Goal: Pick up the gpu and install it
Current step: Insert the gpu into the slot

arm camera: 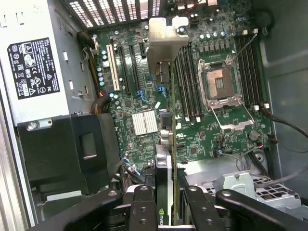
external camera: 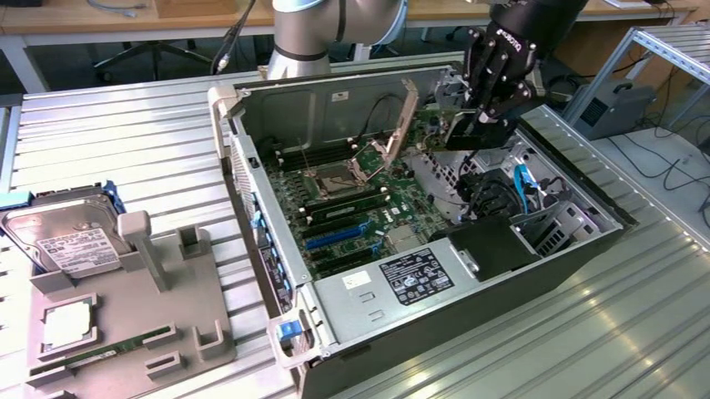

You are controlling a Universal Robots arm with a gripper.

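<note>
Firmly, the black tool [arm camera: 166,202] clamps the thin gpu [arm camera: 163,166] edge-on over the green motherboard [arm camera: 211,134].
Flat silver bracket [arm camera: 166,43]; boxy dark case [external camera: 444,324] on a ribbed metal table [external camera: 122,141].

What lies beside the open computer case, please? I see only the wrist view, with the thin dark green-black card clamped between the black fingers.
Observer: A grey plastic fixture tray sits on the ribbed metal table, at the exterior view's left of the black computer case.
Operator: Is anything in it?
Observer: A boxy silver hard drive with a white label sits in its far corner.
Operator: And where over the case am I?
Observer: The gripper holds the gpu over the case's far end, toward the exterior view's right.
</note>
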